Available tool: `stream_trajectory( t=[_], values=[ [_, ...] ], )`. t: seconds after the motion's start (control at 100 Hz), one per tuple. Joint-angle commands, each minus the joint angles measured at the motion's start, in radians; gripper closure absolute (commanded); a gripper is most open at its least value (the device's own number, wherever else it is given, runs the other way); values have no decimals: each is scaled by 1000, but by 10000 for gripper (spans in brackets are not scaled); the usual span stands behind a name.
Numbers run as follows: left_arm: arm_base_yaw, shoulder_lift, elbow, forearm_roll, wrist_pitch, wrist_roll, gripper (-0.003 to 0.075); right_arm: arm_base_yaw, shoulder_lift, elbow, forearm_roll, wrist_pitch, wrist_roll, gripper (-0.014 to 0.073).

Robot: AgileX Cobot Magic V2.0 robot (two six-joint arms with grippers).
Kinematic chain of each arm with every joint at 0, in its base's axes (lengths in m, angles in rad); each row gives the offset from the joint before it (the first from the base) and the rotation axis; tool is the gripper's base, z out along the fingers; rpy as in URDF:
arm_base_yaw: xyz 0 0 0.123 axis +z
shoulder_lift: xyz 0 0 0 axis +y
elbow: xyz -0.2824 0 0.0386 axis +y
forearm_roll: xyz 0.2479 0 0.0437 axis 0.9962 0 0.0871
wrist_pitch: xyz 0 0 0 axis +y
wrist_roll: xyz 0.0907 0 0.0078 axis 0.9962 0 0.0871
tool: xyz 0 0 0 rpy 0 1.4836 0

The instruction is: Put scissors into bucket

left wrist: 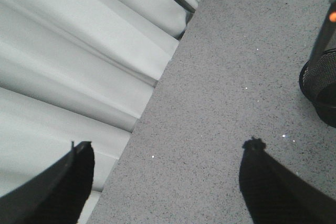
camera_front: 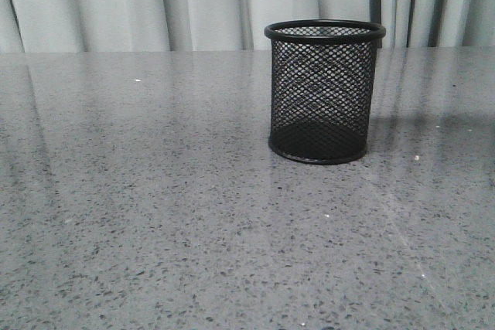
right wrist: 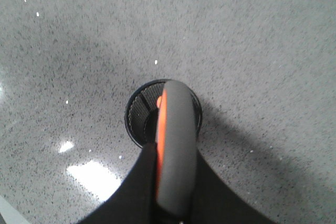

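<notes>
Our right pincer (right wrist: 173, 211) pinches the scissors (right wrist: 176, 145) directly above the cup (right wrist: 137, 116); only lowering and releasing remain. Our left pincer (left wrist: 168, 182) hangs spread, idle.

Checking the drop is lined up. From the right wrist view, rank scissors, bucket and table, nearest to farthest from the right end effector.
1. Scissors: held in the right end effector.
2. Bucket: below the scissors, upright.
3. Table: under the bucket, farthest.
</notes>
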Motion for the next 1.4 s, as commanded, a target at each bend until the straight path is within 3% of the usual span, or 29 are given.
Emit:
stream_trajectory(
  t=[0.0,1.16,1.25,1.39],
  values=[
    [1,-24,-28,-12,-66,-13,199,12,-9,0,2,27,3,645],
    [1,-1,-26,-14,-67,-13,205,71,164,43,-36,27,3,644],
    [1,-1,-26,-14,-67,-13,205,71,164,43,-36,27,3,594],
    [1,-1,-26,-14,-67,-13,205,71,164,43,-36,27,3,417]
  ],
)
